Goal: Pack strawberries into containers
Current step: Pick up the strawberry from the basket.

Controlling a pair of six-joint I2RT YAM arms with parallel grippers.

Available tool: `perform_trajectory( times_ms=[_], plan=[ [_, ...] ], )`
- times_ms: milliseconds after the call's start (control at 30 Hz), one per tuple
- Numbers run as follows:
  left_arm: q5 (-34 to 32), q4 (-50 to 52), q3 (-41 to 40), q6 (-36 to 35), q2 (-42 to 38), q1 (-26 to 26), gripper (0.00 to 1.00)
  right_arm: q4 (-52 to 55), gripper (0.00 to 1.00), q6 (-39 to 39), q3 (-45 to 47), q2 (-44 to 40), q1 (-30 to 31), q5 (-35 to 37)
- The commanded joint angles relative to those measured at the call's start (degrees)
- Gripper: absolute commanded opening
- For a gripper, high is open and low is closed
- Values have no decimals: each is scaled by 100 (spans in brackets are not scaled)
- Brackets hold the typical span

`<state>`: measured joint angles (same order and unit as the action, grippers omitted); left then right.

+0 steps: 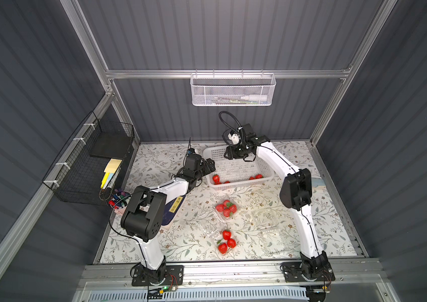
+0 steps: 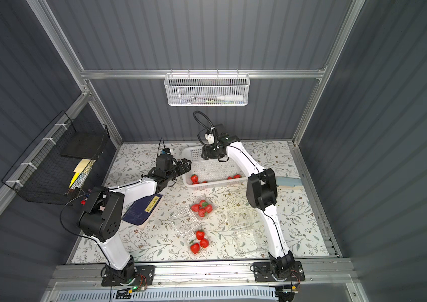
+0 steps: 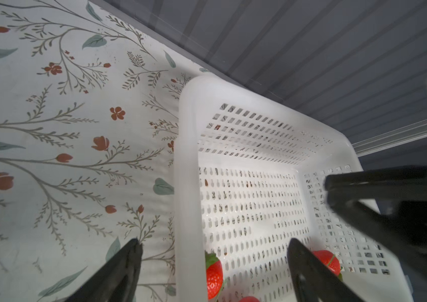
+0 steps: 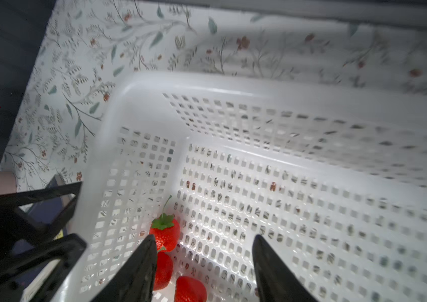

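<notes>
**Strawberry stock: both hands at the basket**

Large white perforated plastic basket (image 1: pixel 233 167), upper centre of both top views, on the floral-print bench (image 1: pixel 181 243). Loose glossy red strawberries (image 1: pixel 216 178) lie along its lower wall.
Right hand (image 4: pixel 204 240) is over the basket floor, jaws partly apart and empty. The nearest berry sits just beside one finger, probably the next pick.
Left hand (image 3: pixel 213 251) is at the basket rim, spread wide, holding nothing.
Three clear ribbed plastic clamshell containers (image 1: pixel 264 218), mid-frame, lids open to receive fruit — one holds four berries, one three, one none.
</notes>
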<state>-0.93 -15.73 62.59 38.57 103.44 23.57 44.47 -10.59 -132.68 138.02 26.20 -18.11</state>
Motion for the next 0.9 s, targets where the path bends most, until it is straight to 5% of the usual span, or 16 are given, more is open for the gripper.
perform_trajectory(
  times_ms=[0, 367, 567, 867],
  plan=[
    [58, 23, 296, -153, 286, -22, 89, 871, 61, 514, -358, 288, 126, -533],
    [198, -14, 533, -103, 734, 16, 88, 1824, 59, 1432, 339, 123, 363, -709],
    [190, -28, 544, -70, 694, 25, 88, 2754, 57, 1797, 131, 321, 522, 393],
    [154, -27, 509, -63, 609, 31, 87, 3043, 55, 1662, -190, 597, 588, 604]
  ],
)
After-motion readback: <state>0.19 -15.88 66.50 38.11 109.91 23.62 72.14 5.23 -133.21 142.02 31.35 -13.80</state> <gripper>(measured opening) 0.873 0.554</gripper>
